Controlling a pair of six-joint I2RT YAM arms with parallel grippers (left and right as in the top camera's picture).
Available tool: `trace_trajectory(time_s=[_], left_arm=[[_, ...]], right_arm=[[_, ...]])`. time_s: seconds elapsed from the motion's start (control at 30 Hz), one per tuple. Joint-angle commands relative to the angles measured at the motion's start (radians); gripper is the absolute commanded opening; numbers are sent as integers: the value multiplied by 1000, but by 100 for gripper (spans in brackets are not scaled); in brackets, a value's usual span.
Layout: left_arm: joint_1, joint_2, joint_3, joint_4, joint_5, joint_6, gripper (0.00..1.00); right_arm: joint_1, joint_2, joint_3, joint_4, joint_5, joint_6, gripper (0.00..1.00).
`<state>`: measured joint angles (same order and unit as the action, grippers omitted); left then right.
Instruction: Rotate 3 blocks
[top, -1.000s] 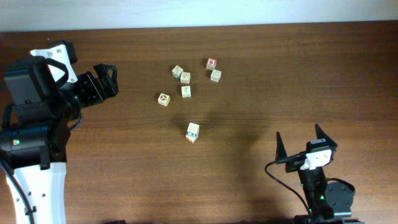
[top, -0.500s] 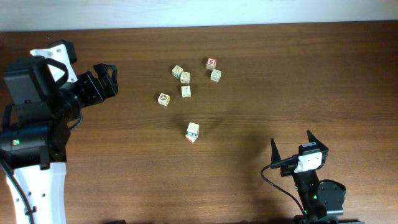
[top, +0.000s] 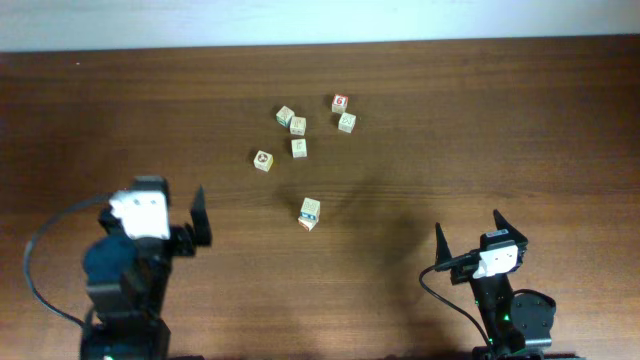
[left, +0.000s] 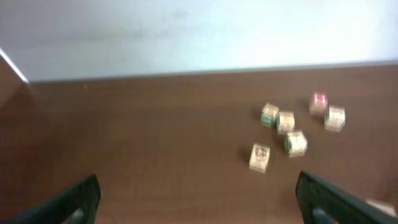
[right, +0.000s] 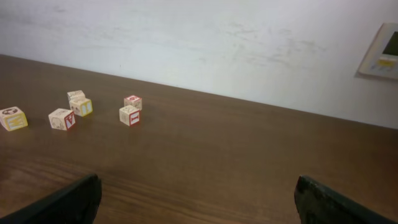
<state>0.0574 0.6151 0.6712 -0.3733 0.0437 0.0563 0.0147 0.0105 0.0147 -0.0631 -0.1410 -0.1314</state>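
Brown tabletop (top: 480, 120) strewn with small letter blocks (top: 299, 147).
Most are clustered at the far centre, a red-faced block (top: 340, 103) among them; a blue-and-white block (top: 310, 209) is set apart, nearer the tools. The left tool (left: 198, 177) and right tool (top: 468, 220) are held spread wide, nothing gripped, well apart from every block.

The table (top: 520, 130) was dark brown wood with long lines running across it. Behind it stood a plain white wall (right: 217, 43) with a few faint grey marks. A small pale box (right: 380, 51) hung on the wall.
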Motion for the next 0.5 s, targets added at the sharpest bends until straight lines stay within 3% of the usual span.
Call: trace_trajectory(time_s=[0.0, 0.17, 0.47], left_arm=[[-25, -249, -329, 192, -6, 148, 99], [-25, -590, -658, 285, -12, 188, 99], [-27, -610, -662, 291, -29, 188, 99]], right_arm=[[6, -7, -9, -1, -6, 1, 99], [6, -7, -9, -1, -6, 0, 98], [6, -7, -9, -1, -6, 0, 99]])
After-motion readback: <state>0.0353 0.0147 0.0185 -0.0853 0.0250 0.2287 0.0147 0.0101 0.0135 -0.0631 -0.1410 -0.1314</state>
